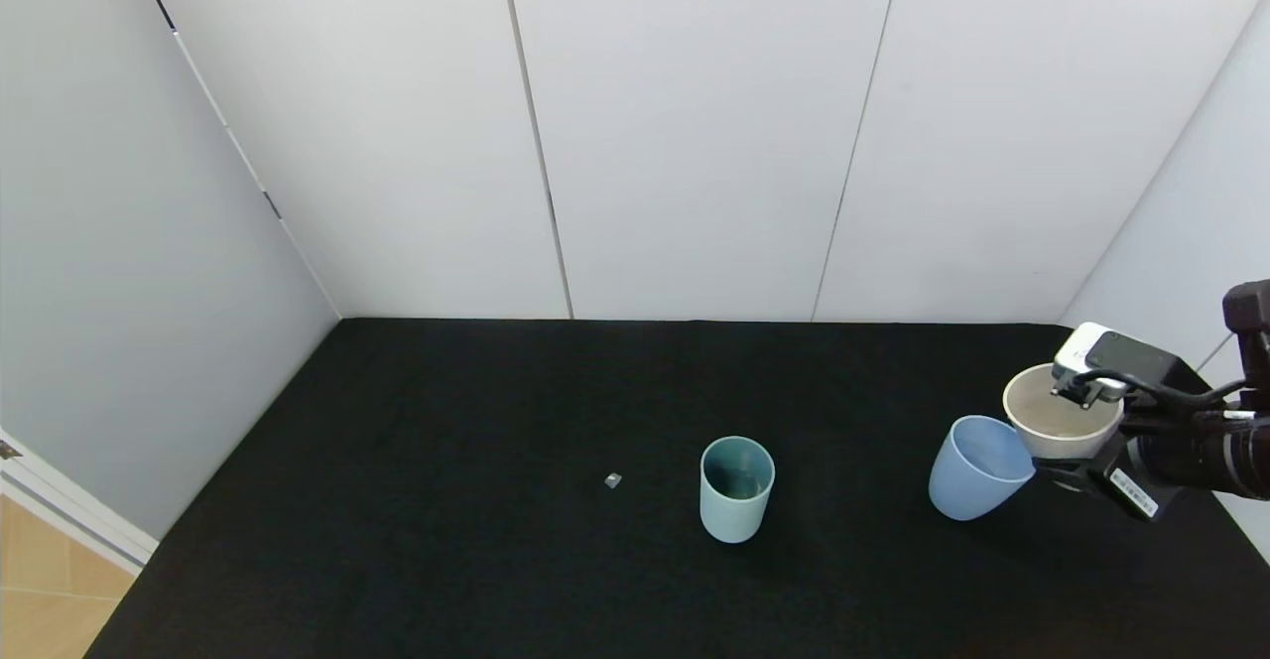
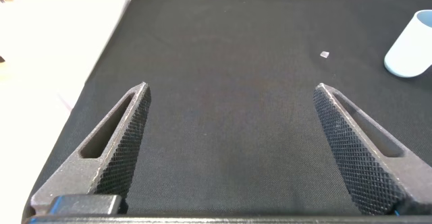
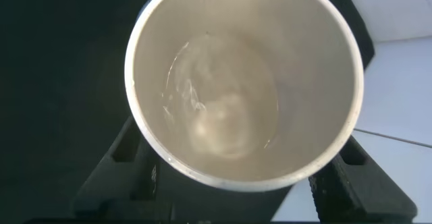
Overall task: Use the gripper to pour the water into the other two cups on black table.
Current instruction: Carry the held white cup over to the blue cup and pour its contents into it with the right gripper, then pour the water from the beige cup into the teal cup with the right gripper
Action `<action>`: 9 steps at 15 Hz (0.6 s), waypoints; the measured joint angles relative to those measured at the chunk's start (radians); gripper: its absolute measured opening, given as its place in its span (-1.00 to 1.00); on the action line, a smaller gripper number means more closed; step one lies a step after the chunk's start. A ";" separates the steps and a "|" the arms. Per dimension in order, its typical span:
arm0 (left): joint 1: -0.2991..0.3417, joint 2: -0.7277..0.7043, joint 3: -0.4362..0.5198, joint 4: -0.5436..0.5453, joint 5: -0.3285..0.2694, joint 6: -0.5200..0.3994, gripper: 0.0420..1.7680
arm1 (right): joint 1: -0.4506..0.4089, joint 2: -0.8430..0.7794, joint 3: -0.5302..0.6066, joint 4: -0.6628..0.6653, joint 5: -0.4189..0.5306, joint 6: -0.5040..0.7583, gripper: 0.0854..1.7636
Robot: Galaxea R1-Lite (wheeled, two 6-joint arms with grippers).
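My right gripper (image 1: 1070, 462) is at the right edge of the black table (image 1: 446, 540), shut on a beige cup (image 1: 1058, 411) held upright above the cloth. The water (image 3: 223, 116) shows as a faint sheen in that cup's bottom, with my right gripper's fingers (image 3: 128, 163) on either side of its wall. The periwinkle-blue cup (image 1: 977, 467) stands right beside the beige cup, on its left. The teal-green cup (image 1: 736, 488) stands alone near the table's middle. My left gripper (image 2: 233, 89) is open over bare cloth, holding nothing.
A tiny grey scrap (image 1: 612, 480) lies left of the teal-green cup. White walls close the table at the back and on both sides. A pale cup (image 2: 410, 45) and the scrap (image 2: 325, 54) show far off in the left wrist view.
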 joint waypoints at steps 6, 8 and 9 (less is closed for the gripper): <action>0.000 0.000 0.000 0.000 0.000 0.000 0.94 | 0.182 -0.085 -0.142 0.157 0.005 0.135 0.38; 0.000 0.000 0.000 0.000 0.000 0.000 0.94 | 0.277 -0.081 -0.187 0.191 -0.047 0.177 0.38; 0.000 0.000 0.000 0.000 0.000 0.000 0.94 | 0.320 -0.073 -0.206 0.194 -0.077 0.201 0.38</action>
